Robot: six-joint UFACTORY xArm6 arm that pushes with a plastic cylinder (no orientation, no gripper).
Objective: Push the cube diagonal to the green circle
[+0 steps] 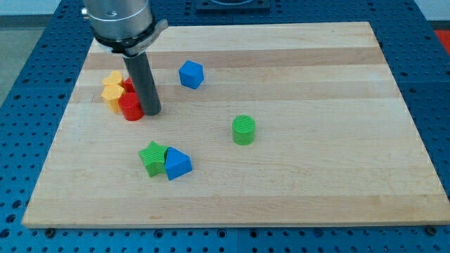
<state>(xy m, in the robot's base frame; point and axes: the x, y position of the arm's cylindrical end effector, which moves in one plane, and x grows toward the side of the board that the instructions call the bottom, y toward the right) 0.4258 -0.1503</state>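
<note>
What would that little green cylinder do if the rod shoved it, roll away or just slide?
The green cylinder stands upright on its flat end, so it would probably slide, not roll. It looks squat, so tipping seems unlikely. The wooden board looks smooth, so it may skid easily. My tip is far off, beside the red block.

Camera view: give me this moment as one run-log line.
my tip beside red cylinder | blue cube untouched, left of view's centre | green cylinder apart from others | yellow blocks view's left
</note>
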